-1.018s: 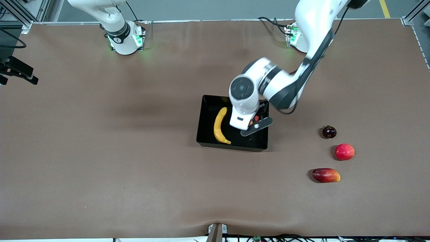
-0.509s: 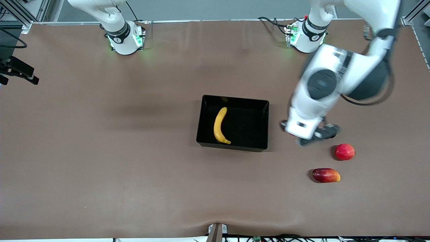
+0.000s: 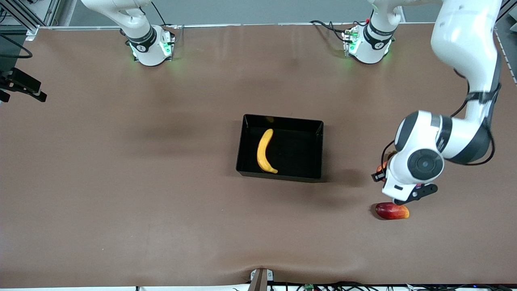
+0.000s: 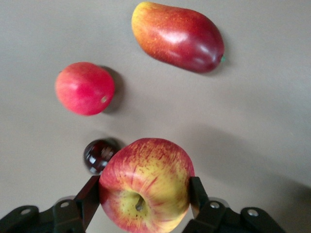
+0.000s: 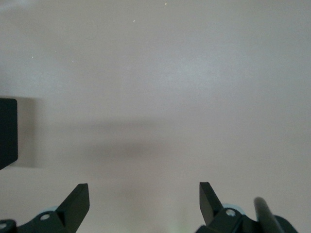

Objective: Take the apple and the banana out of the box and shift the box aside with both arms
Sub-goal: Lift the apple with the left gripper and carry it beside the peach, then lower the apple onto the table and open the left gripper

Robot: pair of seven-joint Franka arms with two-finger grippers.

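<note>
The black box point(image 3: 299, 155) stands mid-table with the yellow banana point(image 3: 264, 151) lying in it. My left gripper point(image 4: 144, 190) is shut on the red-and-yellow mottled apple point(image 4: 146, 187), one finger on each side. It hangs over the table at the left arm's end, above the loose fruits. From the front only a sliver of the apple point(image 3: 381, 167) shows beside the wrist. My right gripper point(image 5: 144, 194) is open and empty above bare table, with a corner of the box point(image 5: 7, 131) at the edge of its view.
Under the left hand lie a dark-red-and-orange mango point(image 3: 391, 211), a uniformly red round fruit point(image 4: 85, 88) and a small dark glossy fruit point(image 4: 98, 155). The front view shows only the mango whole; the arm covers most of the other two.
The left arm has swung from over the box to over the loose fruits at its end of the table, with the apple in its gripper. The right arm has not moved.
</note>
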